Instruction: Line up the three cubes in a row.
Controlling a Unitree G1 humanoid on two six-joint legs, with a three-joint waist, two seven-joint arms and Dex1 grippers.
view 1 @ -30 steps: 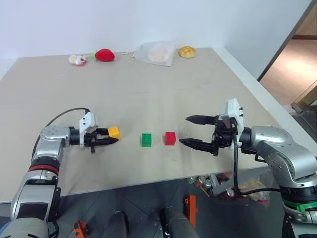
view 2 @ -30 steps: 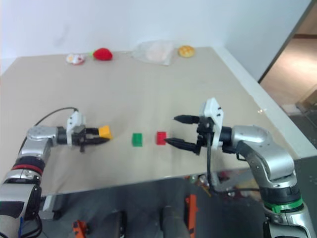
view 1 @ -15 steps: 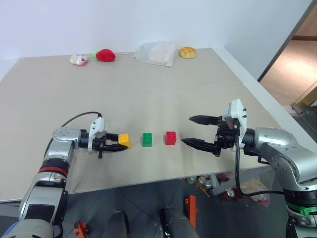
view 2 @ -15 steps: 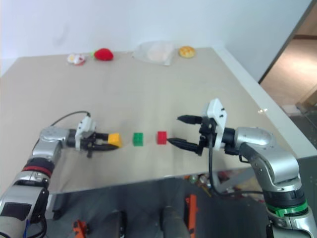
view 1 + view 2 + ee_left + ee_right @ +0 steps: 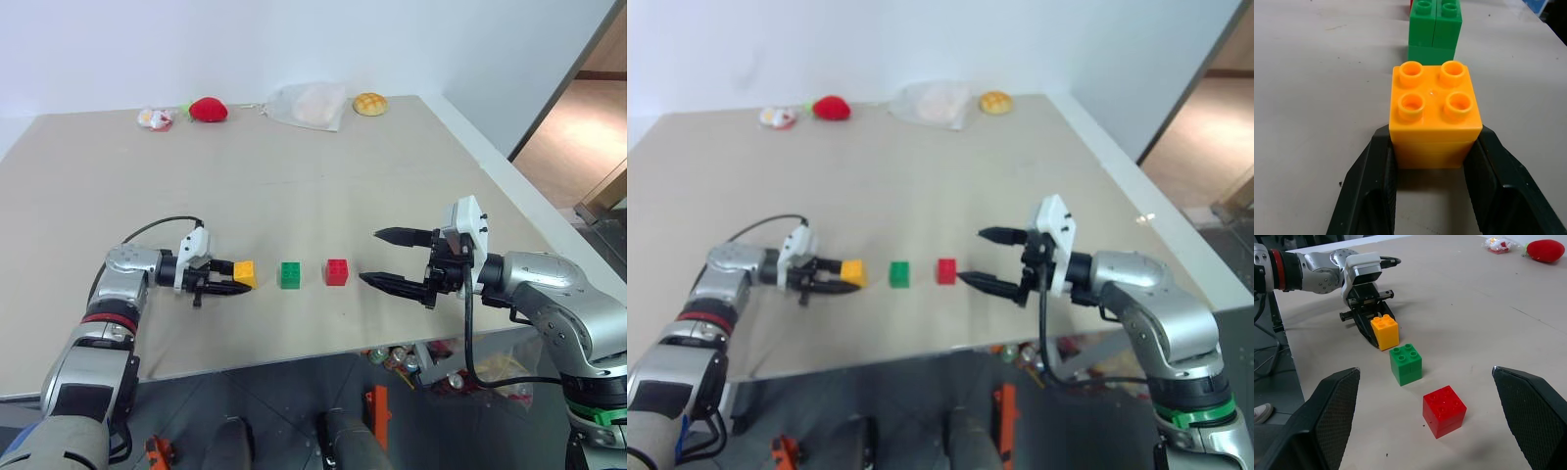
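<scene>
Robot test lab or demo room is being indicated: a plain beige tabletop is being set against a bare white wall. Toy props, a red plush strawberry and a yellow bun, are being kept at the far edge. A cluttered bin is being kept under the tabletop.

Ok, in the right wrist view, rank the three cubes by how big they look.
1. Red cube
2. Green cube
3. Yellow cube, gripped by the left gripper

They look alike in build; the difference seems to come from nearness to the camera.
</scene>
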